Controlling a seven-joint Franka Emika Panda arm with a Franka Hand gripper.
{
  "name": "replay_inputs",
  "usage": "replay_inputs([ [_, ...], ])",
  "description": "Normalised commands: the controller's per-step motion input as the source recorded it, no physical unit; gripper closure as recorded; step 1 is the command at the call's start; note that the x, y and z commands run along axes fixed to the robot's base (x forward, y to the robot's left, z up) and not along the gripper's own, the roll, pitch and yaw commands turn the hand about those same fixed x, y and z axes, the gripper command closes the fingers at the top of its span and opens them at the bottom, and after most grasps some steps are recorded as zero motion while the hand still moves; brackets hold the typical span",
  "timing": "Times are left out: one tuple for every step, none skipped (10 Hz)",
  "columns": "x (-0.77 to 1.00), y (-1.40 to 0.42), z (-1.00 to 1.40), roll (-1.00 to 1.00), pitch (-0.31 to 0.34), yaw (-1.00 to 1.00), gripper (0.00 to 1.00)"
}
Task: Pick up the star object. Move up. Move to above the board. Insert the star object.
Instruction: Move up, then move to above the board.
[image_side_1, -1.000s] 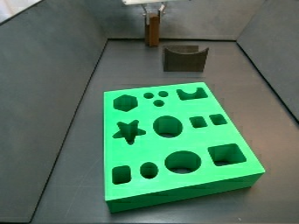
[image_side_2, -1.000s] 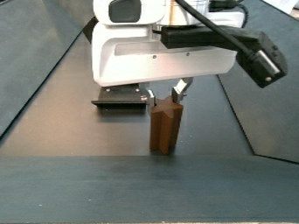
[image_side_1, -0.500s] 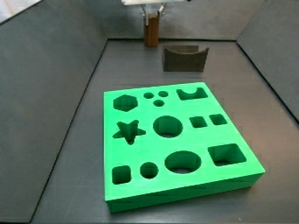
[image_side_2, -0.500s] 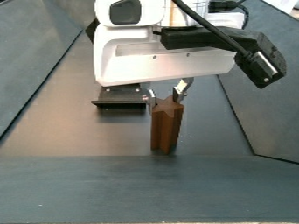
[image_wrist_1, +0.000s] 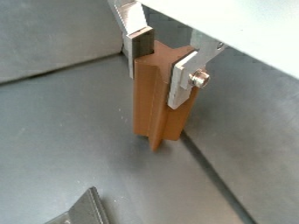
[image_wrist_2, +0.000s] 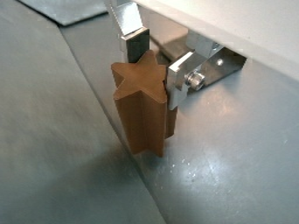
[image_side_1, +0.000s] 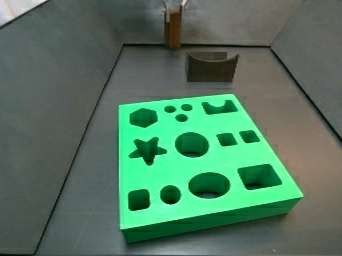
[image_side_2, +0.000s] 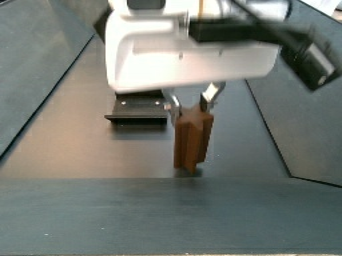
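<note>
The star object (image_side_2: 191, 140) is a tall brown fluted post standing upright at the far end of the floor, also seen in a side view (image_side_1: 174, 30). My gripper (image_side_2: 191, 100) is shut on its top. In both wrist views the silver fingers (image_wrist_1: 184, 77) and dark pads (image_wrist_2: 140, 50) press opposite sides of the star-shaped top (image_wrist_2: 142, 77). The gripper (image_wrist_1: 162, 63) holds the post (image_wrist_1: 156, 105) with its lower end just off the floor. The board (image_side_1: 201, 160), a thick bright green slab with a star hole (image_side_1: 147, 150), lies nearer the front, well apart from the gripper (image_side_1: 174, 8).
A squat dark block with a curved notch (image_side_1: 210, 66) stands just beside the post, between it and the board, and shows behind the post in a side view (image_side_2: 139, 108). Grey walls enclose the floor on the sides and back.
The gripper has risen a little with the star object in it; the post's lower end now sits slightly higher. The board and dark block have not moved.
</note>
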Motion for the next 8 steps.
replay_inputs([
  [-0.01, 0.00, 0.47, 0.05, 0.049, -0.03, 1.00],
  [-0.01, 0.00, 0.36, 0.06, 0.061, -0.03, 1.00],
  [-0.12, 0.20, 1.00, -0.33, 0.477, -0.10, 1.00],
  [-0.12, 0.20, 1.00, -0.32, 0.477, -0.09, 1.00],
  [-0.09, 0.19, 1.00, -0.26, 0.363, -0.07, 1.00],
  [-0.08, 0.18, 1.00, -0.22, 0.294, -0.06, 1.00],
  [-0.08, 0.18, 1.00, -0.14, 0.180, -0.05, 1.00],
  [-0.08, 0.17, 1.00, -0.09, 0.114, -0.04, 1.00],
])
